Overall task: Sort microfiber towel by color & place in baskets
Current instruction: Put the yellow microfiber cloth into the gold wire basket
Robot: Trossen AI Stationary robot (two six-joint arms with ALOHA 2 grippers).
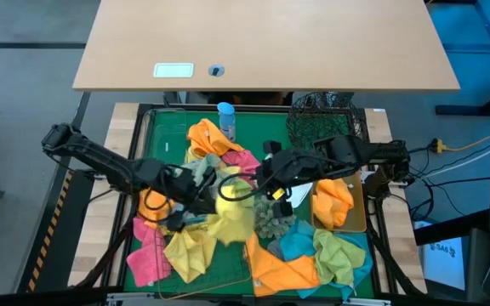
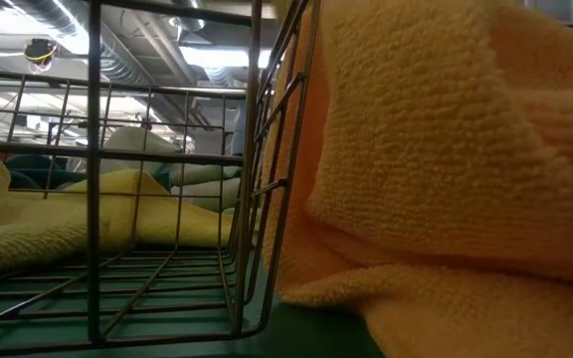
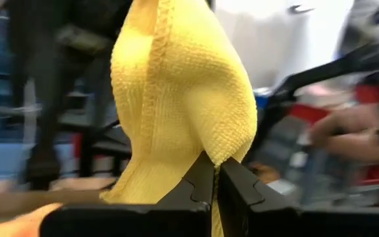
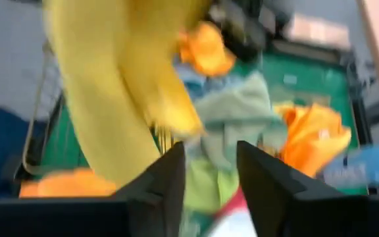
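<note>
My left gripper (image 3: 214, 164) is shut on a yellow microfiber towel (image 3: 176, 85) over the middle of the green mat, where it meets my right gripper (image 1: 260, 183). The right gripper (image 4: 209, 155) is open, with the yellow towel (image 4: 110, 92) hanging just beyond its fingers and nothing between them. In the high view the towel (image 1: 233, 194) is a bunch between the two arms. Orange, yellow, pink, green and blue towels lie heaped on the mat below. A gold wire basket (image 2: 167, 199) with a yellow towel lying in it shows in the low view. My left gripper pinches a bunched fold of the yellow towel (image 3: 224, 148) between its two fingers, at their free ends. The fingers come about level from the table's left. The towel bulges up past the fingertips, its hemmed edge (image 3: 151, 92) showing; its lower end is hidden.
A round black wire-mesh basket (image 1: 321, 119) stands at the far right, a tan tray (image 1: 357, 212) with an orange towel at the right. A blue spray bottle (image 1: 225, 119) stands at the far edge. A spiky green ball (image 1: 270, 219) lies mid-mat. A person's hand (image 3: 347, 128) shows beyond the table.
</note>
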